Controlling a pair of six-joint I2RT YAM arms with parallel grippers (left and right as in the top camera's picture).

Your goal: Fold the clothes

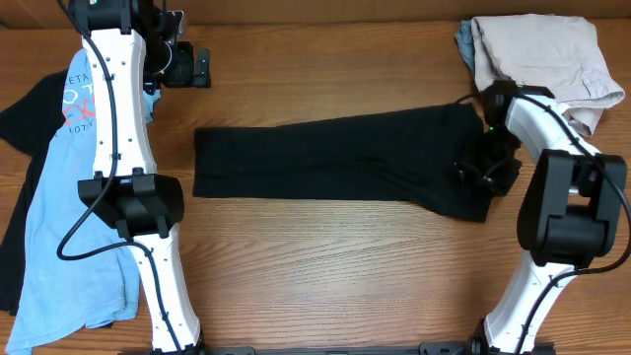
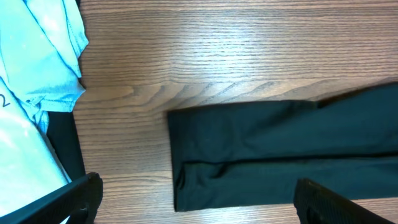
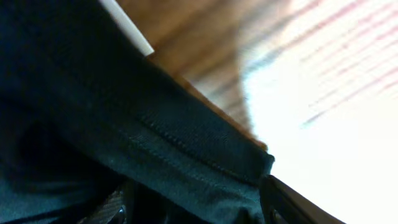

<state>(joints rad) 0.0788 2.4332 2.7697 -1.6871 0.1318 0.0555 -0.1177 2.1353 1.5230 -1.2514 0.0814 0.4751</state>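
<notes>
On the wooden table (image 1: 325, 256), the black shirt (image 1: 335, 158) lies mid-table, folded in a long strip, and the blue shirt (image 1: 59, 237) sprawls at the left edge. My right claw (image 1: 483, 168) sits on the strip's right end, and it is not gripping yet. My left claw (image 1: 202, 67) hangs wide open.

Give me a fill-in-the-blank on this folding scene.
The garment folded into a long strip is ___.
The left tool stands ___, holding nothing.
Overhead, the right tool is at that garment's ___ end.
The lettered T-shirt is light ___.
Missing: black; open; right; blue.
</notes>
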